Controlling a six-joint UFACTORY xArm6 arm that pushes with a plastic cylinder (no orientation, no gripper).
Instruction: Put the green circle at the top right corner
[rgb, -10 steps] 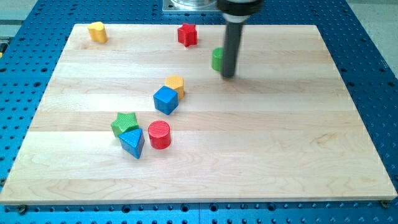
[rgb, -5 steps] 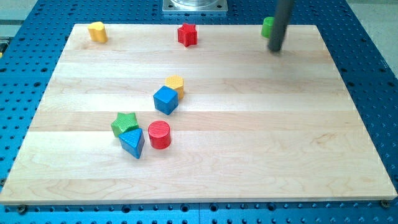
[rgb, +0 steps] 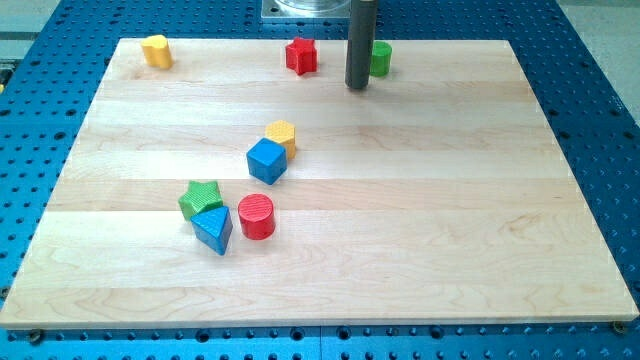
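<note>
The green circle (rgb: 381, 58) stands near the board's top edge, right of the middle and well left of the top right corner. My tip (rgb: 358, 87) is just left of it and slightly below; the rod hides part of its left side. I cannot tell whether the rod touches it.
A red star (rgb: 301, 55) sits at the top, left of the rod. A yellow block (rgb: 156, 50) is at the top left. A yellow block (rgb: 282, 135) and blue cube (rgb: 266, 160) sit mid-board. A green star (rgb: 201, 198), blue triangle (rgb: 213, 229) and red circle (rgb: 256, 216) cluster lower left.
The green circle went from beside the rod mid-board up to the top right, and now stands further left along the top edge. The rod moved right, then back left with it.
</note>
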